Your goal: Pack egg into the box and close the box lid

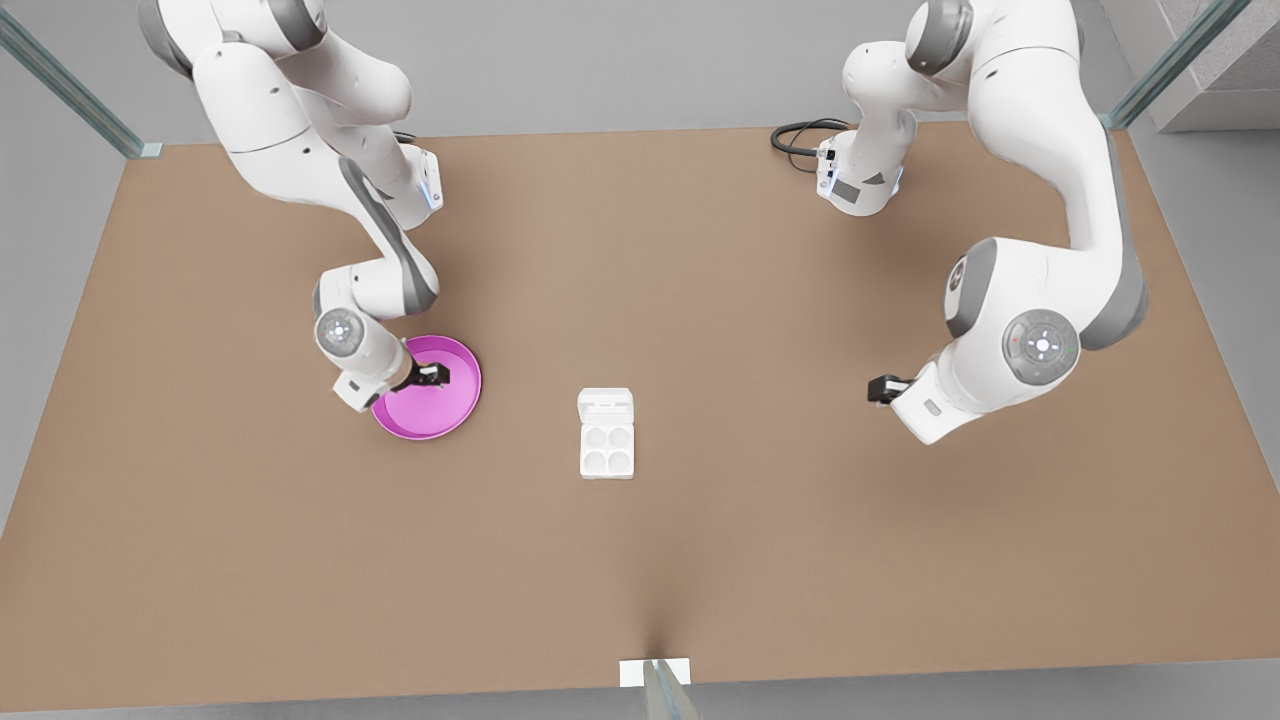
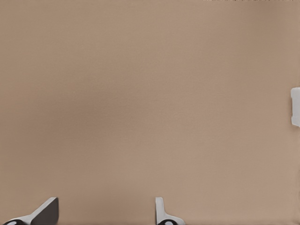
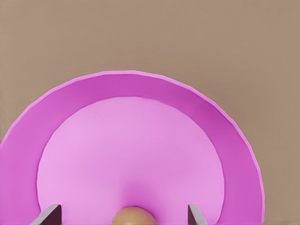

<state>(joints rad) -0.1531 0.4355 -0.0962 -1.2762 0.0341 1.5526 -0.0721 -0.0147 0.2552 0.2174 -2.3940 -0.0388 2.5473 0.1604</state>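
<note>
Right tool [image 1: 436,374] hangs spread over the pink plate [image 1: 455,400], its fingers [image 3: 196,215] either side of the egg [image 3: 135,216] lying on the plate. Left tool [image 1: 880,389], also spread, hovers over bare brown surface [image 1: 700,560] toward the front view's right. Mid-surface sits the box [image 1: 606,447], its box lid [image 1: 606,404] open flat; grey floor surrounds the surface.

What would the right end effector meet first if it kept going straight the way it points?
Probably the egg, lying between the open right end effector fingers on the pink plate; the plate floor lies right under it. Depth is unclear.
</note>
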